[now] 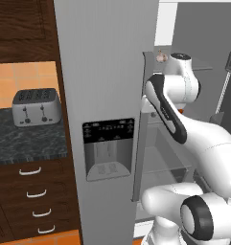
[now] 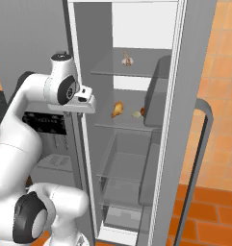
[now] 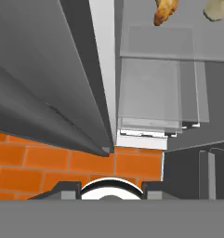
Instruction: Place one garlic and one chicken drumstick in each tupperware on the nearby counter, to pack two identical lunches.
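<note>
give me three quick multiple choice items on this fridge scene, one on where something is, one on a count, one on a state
1. Where is the chicken drumstick?
A. on the counter by the toaster
B. on a middle fridge shelf
C. on the floor

2. How many slots does the toaster show on top?
A. two
B. four
C. six

3. What state is the fridge door in?
A. swung open
B. shut
C. taken off

Answers:
1. B, the right base view shows it on the glass shelf one below the top shelf, where a garlic lies.
2. B, four dark slots run across its top in the left base view.
3. A, the shelves are exposed and the door stands out at the right.
</note>
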